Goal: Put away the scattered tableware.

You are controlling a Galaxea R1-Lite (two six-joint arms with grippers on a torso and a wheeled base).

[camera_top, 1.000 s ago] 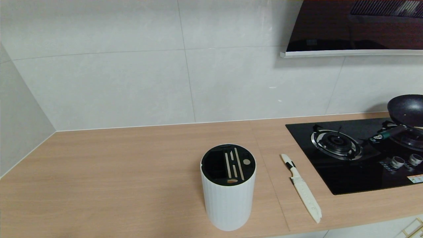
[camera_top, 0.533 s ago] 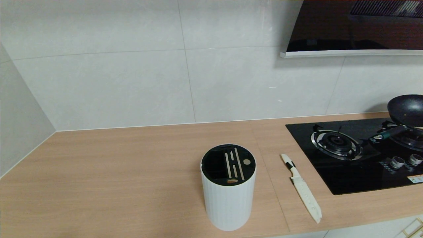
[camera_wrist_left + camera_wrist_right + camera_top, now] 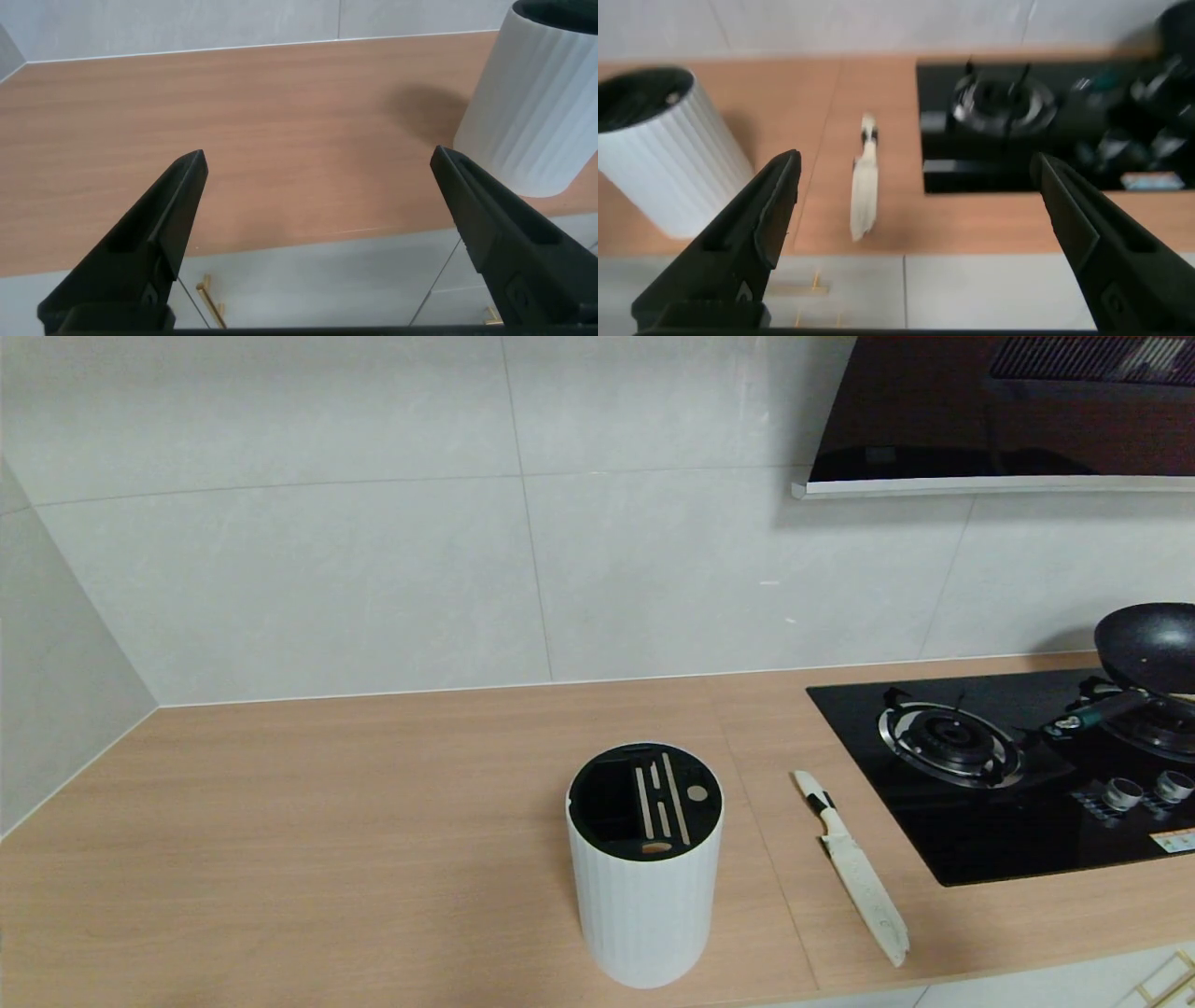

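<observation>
The white knife (image 3: 851, 870) lies flat near the countertop's (image 3: 327, 821) front edge, between the ribbed knife holder (image 3: 644, 905) (upright, slotted black top) and the hob (image 3: 990, 831). Left gripper (image 3: 322, 247) and right gripper (image 3: 915, 243) hang before that edge, jaws spread wide, holding nothing.

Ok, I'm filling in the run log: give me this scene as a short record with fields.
Tableware: cream-white knife with a black band, flat on pale wooden counter
Holder: white ribbed cylinder with black slotted top, upright, left of the knife
Left gripper: open, empty
Right gripper: open, empty
Stove: black gas hob, black pan on it
</observation>
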